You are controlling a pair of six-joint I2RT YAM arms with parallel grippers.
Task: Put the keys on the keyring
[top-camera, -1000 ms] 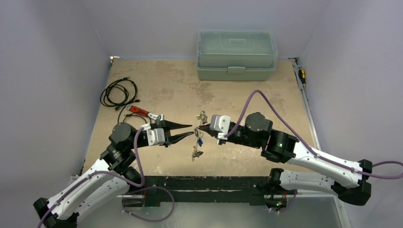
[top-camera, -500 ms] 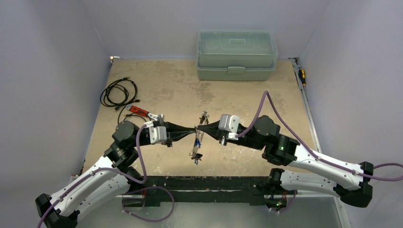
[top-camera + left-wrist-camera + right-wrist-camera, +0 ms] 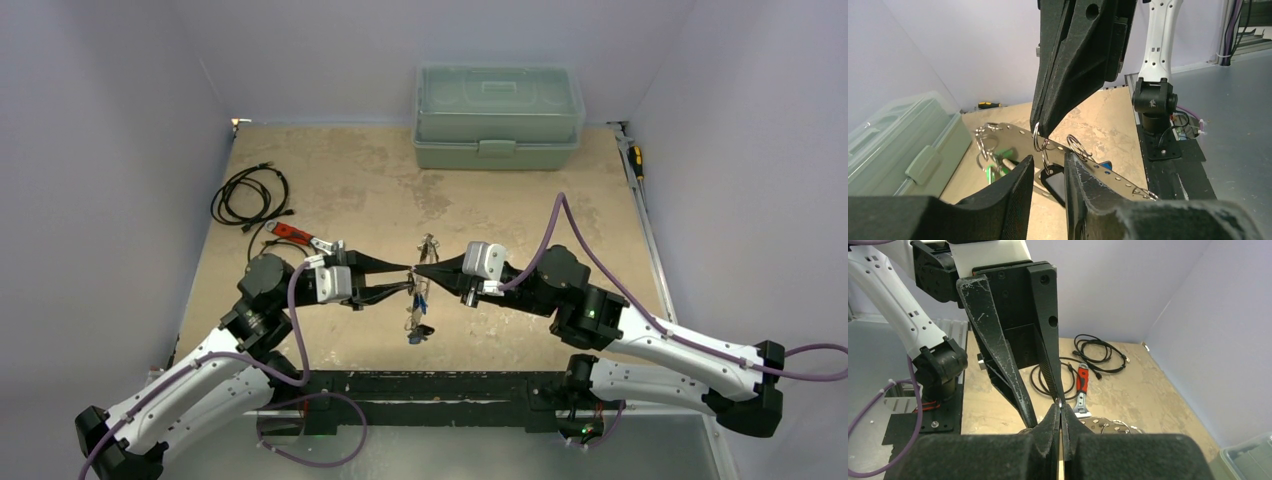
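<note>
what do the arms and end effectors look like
White shells and black joints on the left arm and right arm, a purple cable along each. The left end effector and right end effector have long tapered black fingers, scuffed pale.

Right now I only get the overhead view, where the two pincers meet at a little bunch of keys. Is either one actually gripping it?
Observer: Yes. The right wrist camera shows the right pincer shut on a small metal ring.
Operator: And the left one?
Observer: The left pincer is open. A dark key head shows in the gap between its fingers.
Operator: What else is in the bunch?
Observer: A flat metal strip with holes along it, and a green tag near one end.
</note>
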